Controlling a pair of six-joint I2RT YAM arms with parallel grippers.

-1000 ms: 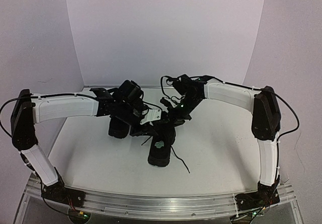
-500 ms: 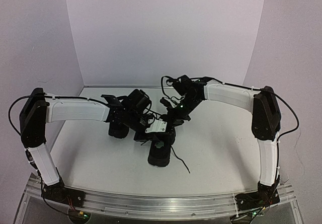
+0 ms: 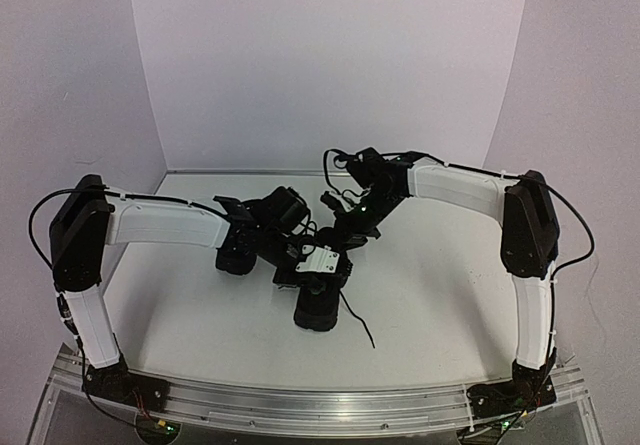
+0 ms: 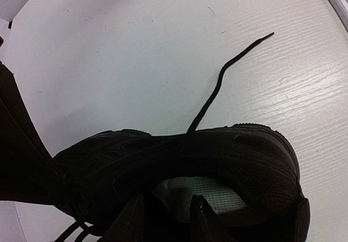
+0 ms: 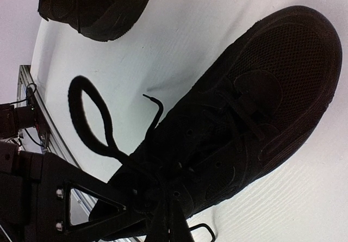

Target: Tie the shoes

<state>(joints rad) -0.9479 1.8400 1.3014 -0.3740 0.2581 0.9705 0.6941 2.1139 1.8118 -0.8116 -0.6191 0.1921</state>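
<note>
At table centre in the top view, the near shoe [image 3: 320, 305] stands heel toward 6 o'clock. The far shoe [image 3: 234, 255] sits at its 10 o'clock, apart from it. Bare table [image 3: 440, 295] lies open toward 3 o'clock and 6 o'clock. Toward 9 o'clock the side wall [image 3: 70, 115] closes in sooner. A loose lace end [image 3: 360, 327] trails toward 5 o'clock, well short of the front rail [image 3: 320, 405].

The left gripper [image 4: 166, 223] hangs over the near shoe's opening, its fingers [image 4: 128, 223] moderately apart above the pale patch [image 4: 196, 190]. The right gripper [image 3: 345, 233] sits at the shoe's 12 o'clock, over the laces. Its wrist view shows a lace loop [image 5: 89, 117] running down toward it, but black on black hides whether the fingers pinch it (I cannot tell).

Since a second ago the left arm has shifted slightly toward 3 o'clock, keeping its gripper over the near shoe. The right arm and both shoes look unmoved.
</note>
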